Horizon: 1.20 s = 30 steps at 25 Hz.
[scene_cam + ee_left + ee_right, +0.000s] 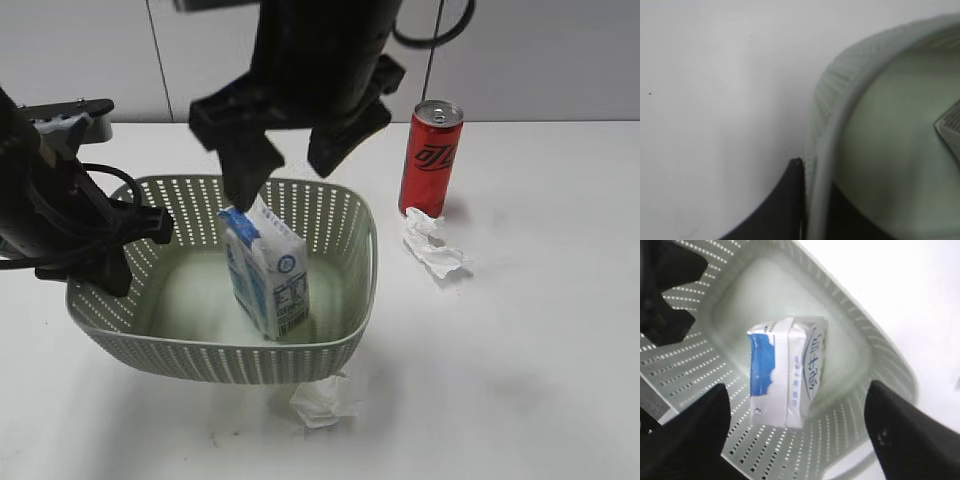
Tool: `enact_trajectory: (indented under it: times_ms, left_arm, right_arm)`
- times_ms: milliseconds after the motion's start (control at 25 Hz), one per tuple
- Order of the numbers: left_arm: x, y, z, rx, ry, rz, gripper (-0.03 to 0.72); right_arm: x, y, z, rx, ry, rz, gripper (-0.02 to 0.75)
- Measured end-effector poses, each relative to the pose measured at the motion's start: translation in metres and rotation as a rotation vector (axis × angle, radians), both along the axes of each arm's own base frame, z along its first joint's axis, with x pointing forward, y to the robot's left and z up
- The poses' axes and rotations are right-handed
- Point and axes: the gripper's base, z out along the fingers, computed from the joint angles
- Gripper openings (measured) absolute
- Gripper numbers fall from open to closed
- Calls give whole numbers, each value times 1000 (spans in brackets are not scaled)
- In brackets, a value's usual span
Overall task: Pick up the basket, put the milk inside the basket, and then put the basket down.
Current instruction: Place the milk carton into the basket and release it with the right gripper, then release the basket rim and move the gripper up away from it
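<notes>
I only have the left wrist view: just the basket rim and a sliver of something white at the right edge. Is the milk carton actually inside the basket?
Observer: Yes. The milk carton stands upright on the floor of the basket, near the middle.
Operator: Is the right end effector gripping it?
Observer: No. The right end effector is open above the carton, with its fingers spread wider than the carton.
Operator: Is anything lying where the basket would be set down?
Observer: A crumpled paper scrap lies on the table at the basket's near edge, partly beneath it.
</notes>
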Motion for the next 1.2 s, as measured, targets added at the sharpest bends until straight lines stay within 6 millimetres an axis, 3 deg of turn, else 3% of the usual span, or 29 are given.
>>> enact_trajectory:
  times_ms: [120, 240, 480, 680, 760, 960, 1200]
  left_arm:
    - [0, 0, 0, -3, 6, 2, 0]
    - [-2, 0, 0, 3, 18, 0, 0]
    - [-2, 0, 0, 3, 22, 0, 0]
    - [-2, 0, 0, 3, 24, 0, 0]
    - [-2, 0, 0, 2, 25, 1, 0]
    - [3, 1, 6, -7, 24, 13, 0]
    - [39, -2, 30, -30, -37, 46, 0]
  right_arm:
    - [7, -32, 28, 30, -69, -59, 638]
    - [20, -84, 42, 30, -101, -183, 638]
    - [19, -193, 27, -78, -75, -419, 635]
    - [5, -261, 10, -134, -23, -573, 629]
    - [-5, -275, 7, -147, -18, -604, 626]
    - [-48, -279, 0, -101, -33, -609, 613]
    - [-117, -284, -27, -58, -100, -614, 594]
